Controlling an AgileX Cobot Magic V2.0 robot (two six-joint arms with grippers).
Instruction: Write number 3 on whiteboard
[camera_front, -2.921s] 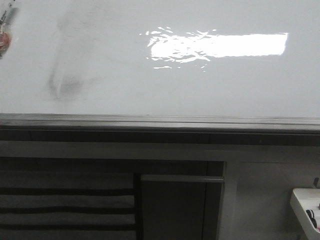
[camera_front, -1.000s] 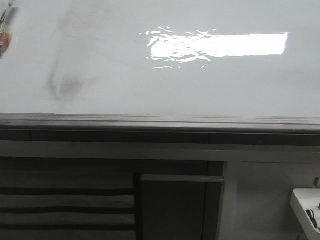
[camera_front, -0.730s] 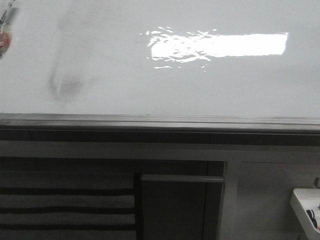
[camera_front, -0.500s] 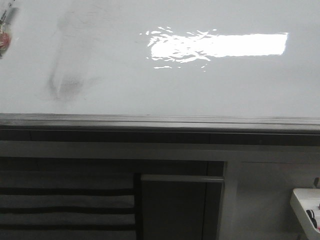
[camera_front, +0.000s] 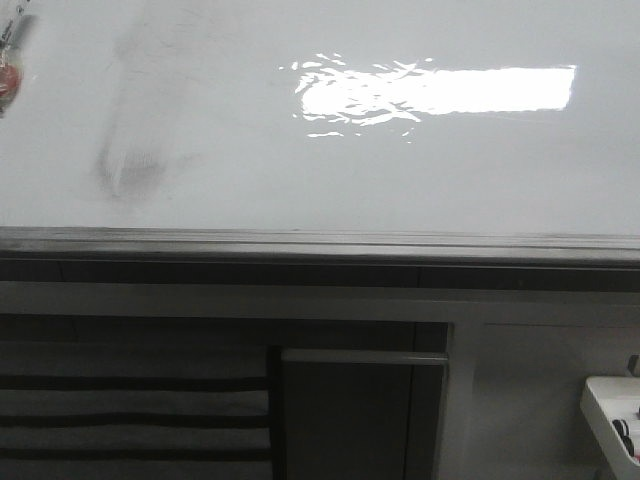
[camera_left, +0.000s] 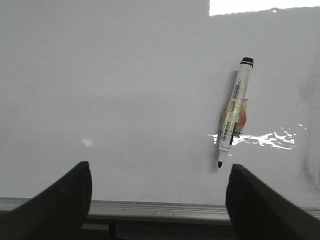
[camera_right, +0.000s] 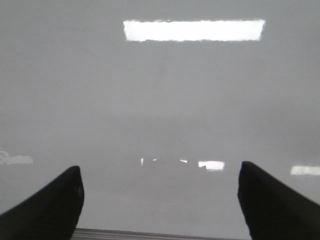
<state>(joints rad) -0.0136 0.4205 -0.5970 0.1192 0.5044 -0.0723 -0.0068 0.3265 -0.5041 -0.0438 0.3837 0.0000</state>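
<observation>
The whiteboard (camera_front: 400, 180) is glossy white with a bright rectangular glare and a grey metal bottom edge (camera_front: 320, 243). No thin dark stroke of a number 3 shows on it in any view. In the left wrist view a white marker (camera_left: 235, 110) lies on the board (camera_left: 125, 75), uncapped, with its black tip toward the board's bottom edge. My left gripper (camera_left: 157, 200) is open and empty, and the marker lies just beyond its one finger (camera_left: 260, 207). My right gripper (camera_right: 160, 205) is open and empty over bare board (camera_right: 160, 100). Neither gripper shows in the front view.
A blurry grey smudge (camera_front: 130, 170) marks the board's left part. The marker's end peeks in at the front view's far left edge (camera_front: 8, 65). Below the board are a dark cabinet front (camera_front: 350, 410) and a white tray (camera_front: 615, 415) at the bottom right.
</observation>
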